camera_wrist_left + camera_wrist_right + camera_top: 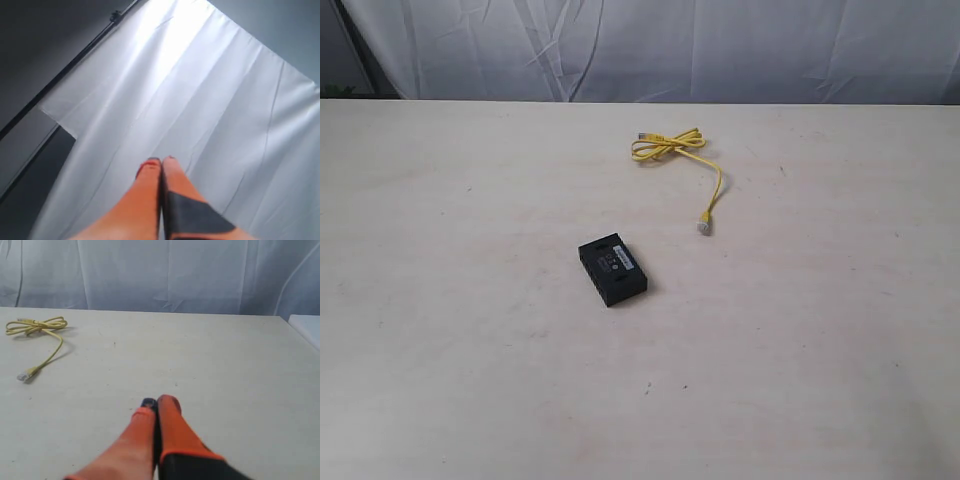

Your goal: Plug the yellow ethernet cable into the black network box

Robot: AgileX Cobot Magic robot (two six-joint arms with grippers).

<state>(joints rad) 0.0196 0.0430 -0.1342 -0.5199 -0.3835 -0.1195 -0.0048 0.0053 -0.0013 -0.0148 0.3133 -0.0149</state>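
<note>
The black network box (613,271) lies flat near the middle of the table, a small white label strip on its top. Behind it to the right rests the yellow ethernet cable (672,149), looped at the far end, with one clear plug (704,226) trailing toward the box. The right wrist view also catches the cable (37,328) far off from my right gripper (158,403), which is shut and empty above bare table. My left gripper (161,161) is shut too, empty, pointing up at the white curtain. Neither gripper appears in the exterior view.
A pale wooden table (470,350) fills the exterior view. A white curtain (720,45) hangs behind its far edge. The table's side edge (295,327) shows in the right wrist view.
</note>
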